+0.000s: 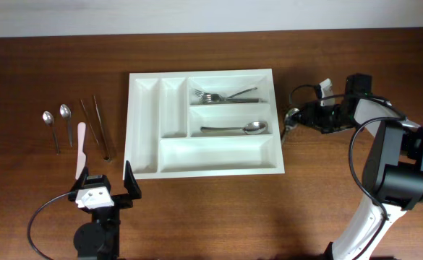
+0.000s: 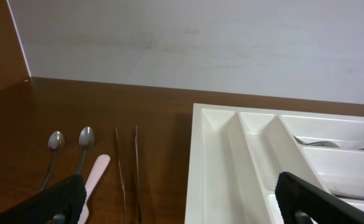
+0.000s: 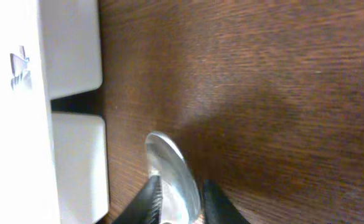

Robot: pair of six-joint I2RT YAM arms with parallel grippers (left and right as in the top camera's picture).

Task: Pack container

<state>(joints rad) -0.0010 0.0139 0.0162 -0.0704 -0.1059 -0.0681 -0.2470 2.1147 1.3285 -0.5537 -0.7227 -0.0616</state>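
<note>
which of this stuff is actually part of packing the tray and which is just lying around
Part of the job: tray; gripped spoon in the right claw; forks and packed spoon already inside; two spoons, metal sticks and pink utensil waiting beside it.

Just lying about: nothing loose that I can see, only the arms' black cables.

A dark brown wooden table (image 1: 52, 65) is seen, bounded at its far edge by a white wall (image 1: 197, 14). Near the table's left edge, two metal spoons (image 1: 48, 117) are laid side by side, bowls toward the far edge. Just beside them, a pale pink-handled utensil (image 1: 82, 144) and two thin metal rods (image 1: 103, 126) are laid.
</note>
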